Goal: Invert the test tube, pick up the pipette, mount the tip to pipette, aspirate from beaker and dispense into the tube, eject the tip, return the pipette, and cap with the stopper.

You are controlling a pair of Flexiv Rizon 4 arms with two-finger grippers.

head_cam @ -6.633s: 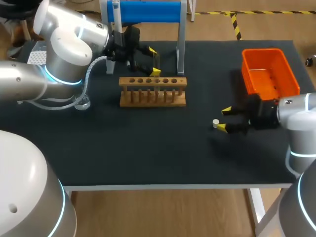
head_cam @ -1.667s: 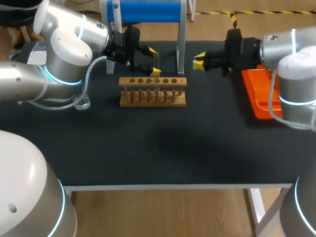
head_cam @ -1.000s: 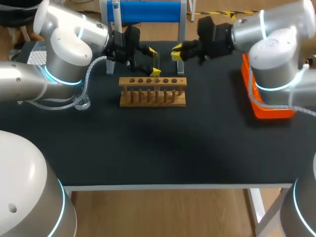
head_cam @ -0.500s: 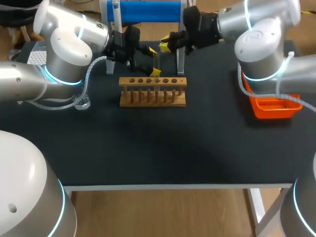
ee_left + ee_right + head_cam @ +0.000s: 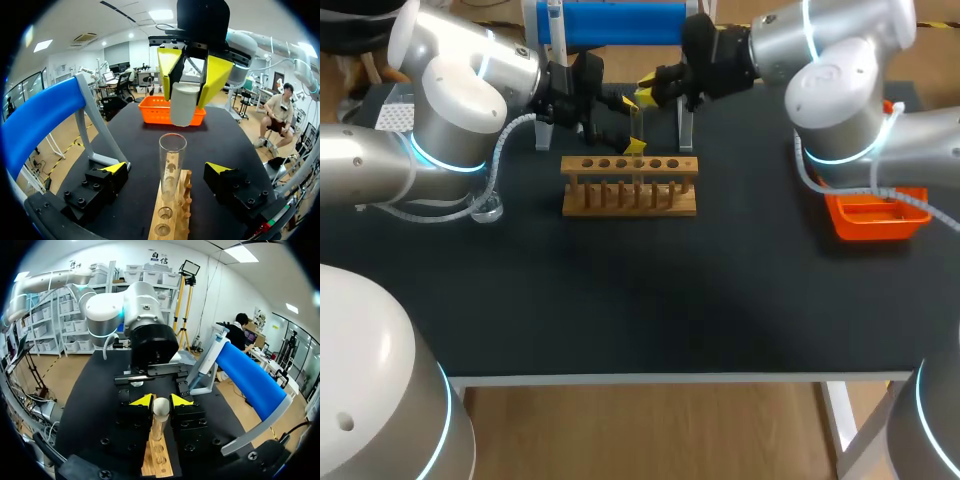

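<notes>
A clear test tube [image 5: 172, 159] stands mouth-up in the wooden rack [image 5: 630, 186], and my left gripper [image 5: 167, 171] is open with a finger on each side, clear of the glass. Just above the tube's mouth hangs the white stopper [image 5: 183, 104], with my right gripper [image 5: 191, 75] shut on it. In the right wrist view the stopper [image 5: 161, 409] sits between the yellow tips of that gripper [image 5: 161, 401], over the rack [image 5: 157, 460]. In the head view the two grippers meet at the back of the table, left [image 5: 632, 125] and right [image 5: 646, 94].
The blue stand [image 5: 612, 24] with the pipette [image 5: 214, 349] hanging on it rises just behind the rack. An orange tray [image 5: 868, 214] lies at the right. A glass beaker [image 5: 486, 210] sits by my left arm.
My right arm has swung left along the back of the table with the stopper, ending over the tube. The left arm and tube have not moved.
</notes>
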